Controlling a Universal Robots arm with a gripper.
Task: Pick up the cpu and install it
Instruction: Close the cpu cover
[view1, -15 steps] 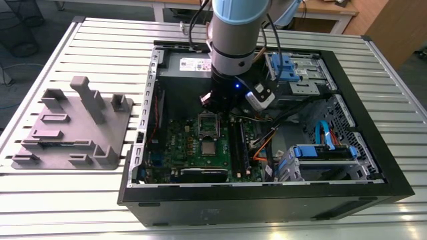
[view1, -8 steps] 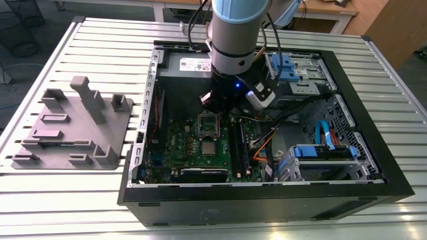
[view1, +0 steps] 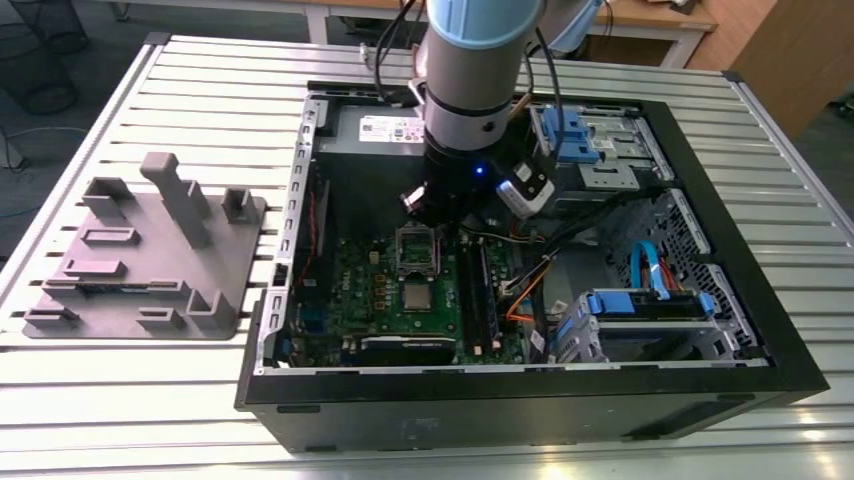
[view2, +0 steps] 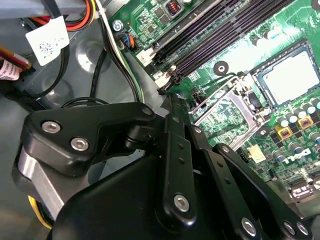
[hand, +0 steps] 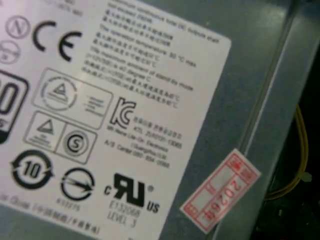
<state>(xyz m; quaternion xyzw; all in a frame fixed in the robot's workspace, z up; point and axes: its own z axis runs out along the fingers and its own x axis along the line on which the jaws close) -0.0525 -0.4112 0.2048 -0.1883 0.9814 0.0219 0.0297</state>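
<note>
The cpu (view1: 418, 297), a small silver-grey square, lies flat in the socket on the green motherboard (view1: 360, 290) inside the open computer case. It shows again in the second wrist view (view2: 292, 80), apart from my fingers. The hinged metal socket frame (view1: 418, 248) (view2: 227, 112) stands open beside it. My gripper (view1: 447, 225) (view2: 167, 95) hangs over the board just beyond the frame, toward the power supply. Its black fingers (view2: 175, 150) are shut together with nothing between them.
A grey fixture tray (view1: 134, 255) with upright blocks stands on the slatted table at the exterior view's left. In the case are the labelled power supply (hand: 125, 115), blue drive cages (view1: 650, 305), memory slots (view2: 220, 30) and loose cables (view2: 120, 55). The case walls (view1: 534, 390) ring the board.
</note>
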